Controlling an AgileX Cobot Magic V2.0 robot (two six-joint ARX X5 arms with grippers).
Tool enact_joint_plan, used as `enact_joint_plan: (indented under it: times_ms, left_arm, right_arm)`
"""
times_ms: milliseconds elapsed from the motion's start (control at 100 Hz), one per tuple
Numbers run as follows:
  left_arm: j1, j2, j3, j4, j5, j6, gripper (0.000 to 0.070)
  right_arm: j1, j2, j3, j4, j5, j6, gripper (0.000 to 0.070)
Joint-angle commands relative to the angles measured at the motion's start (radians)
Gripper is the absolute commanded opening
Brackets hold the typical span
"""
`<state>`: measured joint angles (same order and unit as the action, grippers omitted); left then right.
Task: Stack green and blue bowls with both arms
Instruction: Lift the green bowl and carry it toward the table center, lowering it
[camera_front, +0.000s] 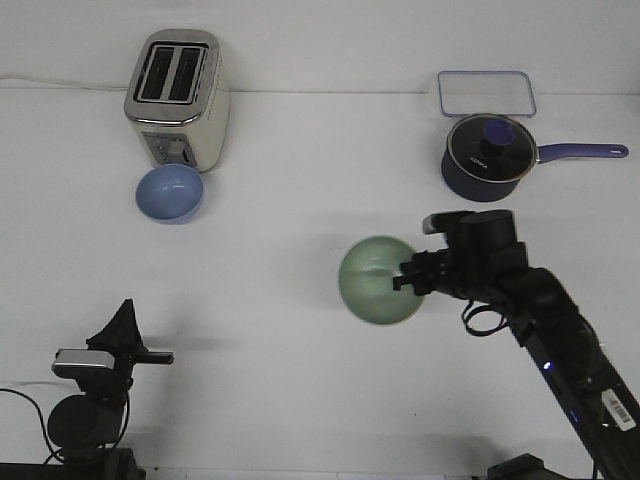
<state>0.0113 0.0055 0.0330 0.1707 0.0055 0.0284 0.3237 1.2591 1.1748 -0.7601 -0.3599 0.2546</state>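
The right gripper (408, 277) sits at the right-hand rim of the green bowl (378, 280), its fingers closed on that rim. The bowl is tilted, its opening turned toward the camera, and it appears blurred. It lies near the middle of the table (300, 180), slightly right of centre. The right arm (540, 320) runs from the bowl down to the lower right corner.

The blue bowl (170, 193) stands upright on the left half of the table, just in front of the toaster (178, 98) and close to or touching its front face; contact cannot be confirmed. The two bowls are well apart, with bare table between them.

The left gripper (126, 318) is low at the near left edge, well apart from both bowls. Its fingers appear drawn to a point, but whether anything of a gap remains cannot be told. It holds nothing.

At the far right stand a dark saucepan (487, 158) with a lid, handle pointing right, and behind it a clear rectangular container (486, 92) near the back edge. Open surface lies between the saucepan and the green bowl.
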Motion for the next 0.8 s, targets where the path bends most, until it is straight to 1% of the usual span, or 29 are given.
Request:
enact_joint_plan:
  times_ms: [0, 70, 190, 330, 560, 700, 750, 790]
  left_arm:
    - [0.002, -0.001, -0.019, 0.011, 0.002, 0.009, 0.0015]
    - [0.002, 0.000, -0.019, 0.011, 0.003, 0.010, 0.0015]
    - [0.002, 0.000, -0.019, 0.011, 0.002, 0.009, 0.0015]
    - [0.002, 0.000, -0.019, 0.011, 0.003, 0.010, 0.0015]
    - [0.002, 0.000, -0.019, 0.011, 0.002, 0.009, 0.0015]
    - [0.002, 0.000, -0.019, 0.011, 0.003, 0.010, 0.0015]
    - [0.002, 0.000, -0.019, 0.011, 0.002, 0.009, 0.0015]
    - [0.002, -0.001, -0.019, 0.011, 0.003, 0.009, 0.0015]
  right_arm:
    - [0.065, 0.015, -0.026, 0.053, 0.002, 0.076, 0.0001]
    - [0.134, 0.039, -0.067, 0.106, 0.015, 0.106, 0.0001]
    - [0.243, 0.099, -0.108, 0.145, 0.078, 0.118, 0.0001]
    - [0.304, 0.193, -0.109, 0.158, 0.092, 0.115, 0.0001]
    - [0.320, 0.306, -0.109, 0.183, 0.092, 0.111, 0.0001]
    - [0.319, 0.327, -0.109, 0.181, 0.089, 0.087, 0.0003]
    - [0.319, 0.327, -0.109, 0.175, 0.087, 0.084, 0.0030]
    - [0.319, 0.327, -0.109, 0.170, 0.087, 0.078, 0.0102]
